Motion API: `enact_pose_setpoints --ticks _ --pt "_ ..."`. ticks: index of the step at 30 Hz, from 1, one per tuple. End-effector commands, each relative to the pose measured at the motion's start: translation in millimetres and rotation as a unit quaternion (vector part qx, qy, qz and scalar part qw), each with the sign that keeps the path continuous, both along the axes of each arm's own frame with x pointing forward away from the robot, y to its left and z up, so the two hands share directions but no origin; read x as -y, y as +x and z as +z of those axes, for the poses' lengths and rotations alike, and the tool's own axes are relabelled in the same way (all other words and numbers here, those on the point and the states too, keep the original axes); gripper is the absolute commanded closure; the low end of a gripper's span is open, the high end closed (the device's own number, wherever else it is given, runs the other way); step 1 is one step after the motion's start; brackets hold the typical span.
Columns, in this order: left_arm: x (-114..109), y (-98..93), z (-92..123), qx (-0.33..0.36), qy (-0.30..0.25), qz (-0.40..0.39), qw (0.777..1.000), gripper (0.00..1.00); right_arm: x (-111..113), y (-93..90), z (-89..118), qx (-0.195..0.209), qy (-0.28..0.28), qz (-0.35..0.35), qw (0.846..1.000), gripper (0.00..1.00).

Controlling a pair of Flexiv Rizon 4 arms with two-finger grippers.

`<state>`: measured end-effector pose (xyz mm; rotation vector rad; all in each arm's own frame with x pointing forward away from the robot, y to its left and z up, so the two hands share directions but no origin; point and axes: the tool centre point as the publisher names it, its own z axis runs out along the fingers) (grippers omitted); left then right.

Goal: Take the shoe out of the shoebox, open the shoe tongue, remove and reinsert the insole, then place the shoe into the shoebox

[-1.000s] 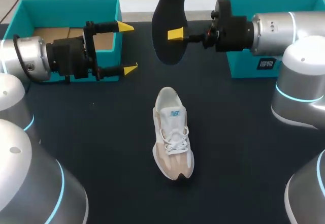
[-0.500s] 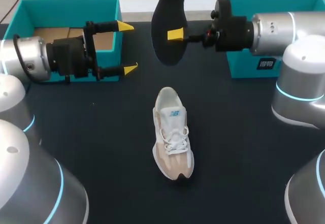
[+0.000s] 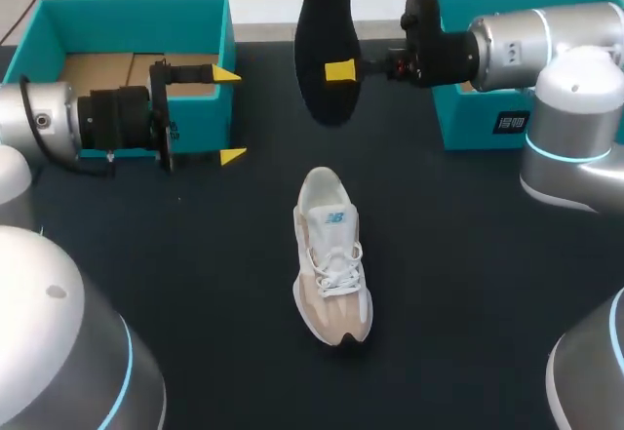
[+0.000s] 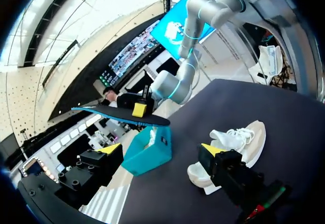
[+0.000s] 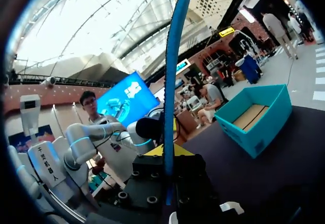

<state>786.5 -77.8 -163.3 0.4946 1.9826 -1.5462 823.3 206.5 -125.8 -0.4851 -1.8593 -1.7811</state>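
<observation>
A white and beige shoe [image 3: 331,254] lies on the dark table, toe toward the front edge. Above and behind it hangs the black insole [image 3: 327,50], blue on its underside, with my right gripper [image 3: 339,69] shut nearer its front end. In the right wrist view the insole [image 5: 172,76] stands edge-on between the fingers of that gripper [image 5: 167,150]. My left gripper [image 3: 229,116] is open and empty, left of the insole, in front of the teal shoebox [image 3: 132,6]. In the left wrist view, the shoe [image 4: 233,140] and the held insole [image 4: 122,115] lie ahead of the open left gripper [image 4: 161,149].
A second teal box [image 3: 483,123] stands at the back right under my right arm; it is the teal box [image 4: 147,153] in the left wrist view. The left shoebox [image 5: 256,115] shows open, with a brown cardboard floor. Bare table [image 3: 468,274] surrounds the shoe.
My left arm has drawn back to the left, its open gripper now lower and closer to the shoebox. The right gripper and insole came down slightly and tilted.
</observation>
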Motion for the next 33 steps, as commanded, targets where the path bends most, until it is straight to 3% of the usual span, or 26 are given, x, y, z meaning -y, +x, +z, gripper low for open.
enact_pose_setpoints --ticks 1,14,17,22,33 --pt "-6 -4.6 -9 -0.025 0.018 0.003 1.0 0.0 -3 5.3 -1 0.0 0.001 0.009 1.0 1.0" --pt "2 -19.3 -81 -0.132 0.067 -0.009 0.989 0.0 -3 5.3 -1 0.0 0.001 0.009 1.0 1.0" --pt "5 -20.3 -93 -0.146 0.077 -0.014 0.986 0.0 3 8.0 -5 0.034 0.03 -0.008 0.999 1.0" --pt "10 -19.4 -109 -0.173 0.091 -0.014 0.981 0.0 12 7.8 -23 0.039 0.055 -0.012 0.998 1.0" --pt "20 -19.8 -142 -0.194 0.118 -0.017 0.974 0.0 19 -1.7 -70 0.035 0.024 -0.014 0.999 1.0"
